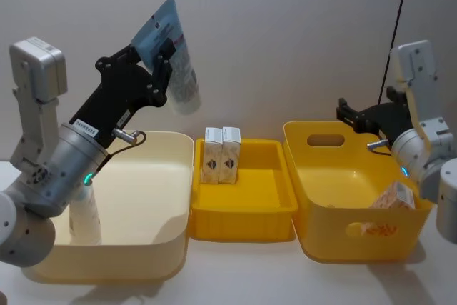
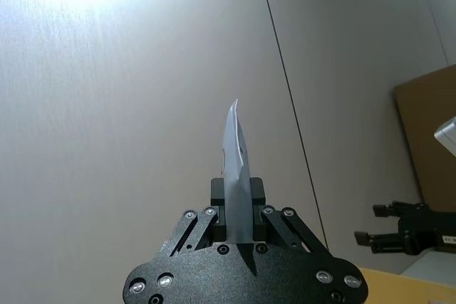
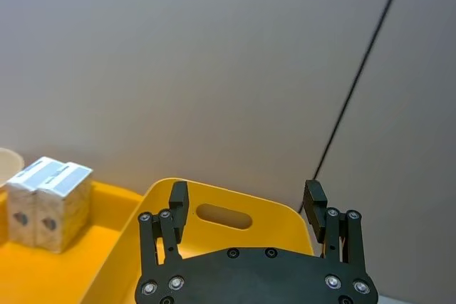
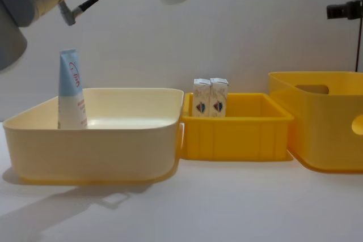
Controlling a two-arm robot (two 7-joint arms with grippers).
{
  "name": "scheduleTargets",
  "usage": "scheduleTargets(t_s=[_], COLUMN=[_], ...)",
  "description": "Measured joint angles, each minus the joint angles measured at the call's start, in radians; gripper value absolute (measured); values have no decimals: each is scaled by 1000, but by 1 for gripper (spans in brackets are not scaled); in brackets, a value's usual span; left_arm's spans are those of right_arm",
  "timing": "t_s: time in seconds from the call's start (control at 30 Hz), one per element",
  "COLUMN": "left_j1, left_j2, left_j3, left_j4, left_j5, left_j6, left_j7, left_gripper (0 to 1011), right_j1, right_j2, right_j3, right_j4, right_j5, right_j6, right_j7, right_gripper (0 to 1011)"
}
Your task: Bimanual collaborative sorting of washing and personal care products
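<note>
My left gripper is up high, pinching a squeeze tube across its body, crimped end up and cap end hanging down. In the left wrist view the fingers press flat on both faces of it, so the hold looks square. The tube hangs over the far right part of the cream tub, near its border with the yellow tray.

A second tube stands upright in the cream tub's left side, so I judge this one belongs there too. To do it well, I'd come down cap first over bare floor, well apart from that standing tube, and let go only when the cap is low. Drifting right risks toppling the two cartons in the tray. My right gripper hovers spread over the big yellow tub, ready if a handover is wanted.
</note>
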Motion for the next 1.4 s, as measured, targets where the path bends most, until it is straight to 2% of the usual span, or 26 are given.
scheduleTargets(t_s=[0.37, 0.8, 1.23, 1.4], left_j1=[5, 11, 34, 44], left_j2=[-18, -22, -12, -7], left_j3=[-10, -14, -10, -4], left_j4=[-5, -7, -37, -48], left_j5=[-24, -45, -49, -51], left_j6=[-11, -2, 32, 49], left_j7=[-21, -35, -28, -24], left_gripper=[188, 186, 186, 186], right_j1=[-13, -23, 5, 19], right_j2=[51, 121, 130, 132], right_j3=[-21, -50, -98, -127], right_j4=[-41, -89, -65, -54], right_j5=[34, 101, 118, 124], right_j6=[-10, -2, -15, -25], right_j7=[155, 362, 455, 501], right_gripper=[1001, 1001, 1001, 1001])
